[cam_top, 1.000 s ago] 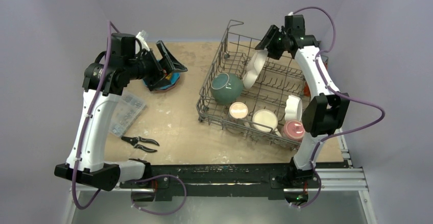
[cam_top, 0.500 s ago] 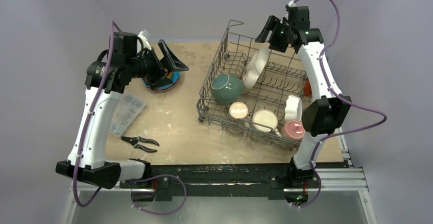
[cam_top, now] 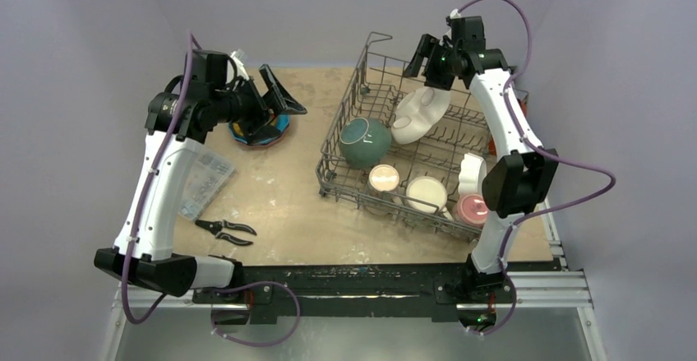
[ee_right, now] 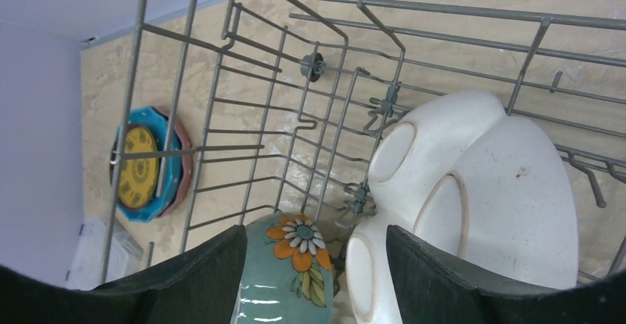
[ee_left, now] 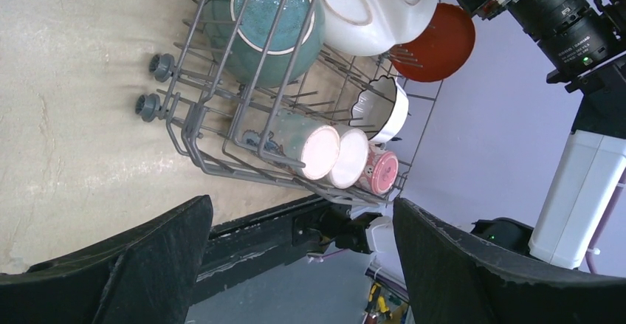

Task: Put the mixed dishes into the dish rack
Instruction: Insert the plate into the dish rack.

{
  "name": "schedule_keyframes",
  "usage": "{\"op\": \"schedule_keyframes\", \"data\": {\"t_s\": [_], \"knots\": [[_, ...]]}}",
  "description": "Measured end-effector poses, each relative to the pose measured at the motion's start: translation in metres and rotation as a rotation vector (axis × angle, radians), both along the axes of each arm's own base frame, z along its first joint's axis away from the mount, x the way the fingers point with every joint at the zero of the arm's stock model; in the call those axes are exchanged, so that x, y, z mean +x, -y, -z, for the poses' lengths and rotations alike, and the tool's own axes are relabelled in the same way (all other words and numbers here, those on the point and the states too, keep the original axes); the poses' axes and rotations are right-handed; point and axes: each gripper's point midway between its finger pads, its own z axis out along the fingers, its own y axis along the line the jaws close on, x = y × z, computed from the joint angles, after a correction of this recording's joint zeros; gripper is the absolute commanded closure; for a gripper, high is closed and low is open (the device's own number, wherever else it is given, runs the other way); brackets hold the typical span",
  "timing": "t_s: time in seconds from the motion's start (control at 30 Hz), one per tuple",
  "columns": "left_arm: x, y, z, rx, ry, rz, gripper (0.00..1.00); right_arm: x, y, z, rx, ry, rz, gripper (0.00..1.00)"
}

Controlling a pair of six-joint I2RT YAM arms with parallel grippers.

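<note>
The right gripper (cam_top: 425, 51) hangs over the far end of the rack (cam_top: 332, 137), jaws apart with nothing between them. Just below it a white bowl (cam_top: 421, 108) leans tilted on the tines, beside the teal bowl (cam_top: 365, 141). Three mugs (cam_top: 426, 193) lie along the rack's near side. The left gripper (cam_top: 271, 114), spread wide and empty, hovers over a stack of plates (ee_right: 151, 163) on the table left of the rack. Pliers (cam_top: 226, 229) and a clear box (cam_top: 201, 180) lie nearer.
</note>
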Motion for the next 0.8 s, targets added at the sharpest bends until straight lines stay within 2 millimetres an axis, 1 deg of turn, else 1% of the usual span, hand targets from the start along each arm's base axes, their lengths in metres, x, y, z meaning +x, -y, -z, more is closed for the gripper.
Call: {"op": "schedule_keyframes", "data": {"t_s": [0.1, 0.2, 0.37, 0.43, 0.5, 0.6, 0.67, 0.73, 0.8], "knots": [[0.004, 0.001, 0.002, 0.0, -0.011, 0.001, 0.1, -0.001, 0.003, 0.006, -0.029, -0.006, -0.006, 0.3], [0.007, 0.003, 0.003, -0.005, -0.023, -0.004, 0.1, -0.002, 0.011, 0.006, -0.091, 0.005, -0.012, 0.28], [0.007, 0.005, 0.003, -0.01, -0.031, -0.002, 0.1, -0.005, 0.034, 0.0, -0.248, 0.052, -0.019, 0.22], [0.006, 0.006, 0.003, -0.011, -0.031, 0.002, 0.1, -0.014, 0.043, 0.0, -0.314, 0.074, -0.041, 0.18], [0.006, 0.007, 0.003, -0.009, -0.029, 0.006, 0.1, -0.027, 0.053, -0.001, -0.38, 0.094, -0.06, 0.17], [0.005, 0.006, 0.004, 0.0, -0.021, 0.017, 0.1, -0.041, 0.064, -0.006, -0.46, 0.132, -0.085, 0.14], [0.005, 0.006, 0.005, 0.01, -0.012, 0.025, 0.1, -0.047, 0.072, -0.015, -0.531, 0.183, -0.108, 0.13], [0.005, 0.005, 0.005, 0.024, 0.0, 0.037, 0.1, -0.047, 0.076, -0.019, -0.584, 0.221, -0.129, 0.08], [0.003, 0.003, 0.006, 0.041, 0.012, 0.049, 0.1, -0.052, 0.081, -0.016, -0.667, 0.273, -0.172, 0.03]]}}
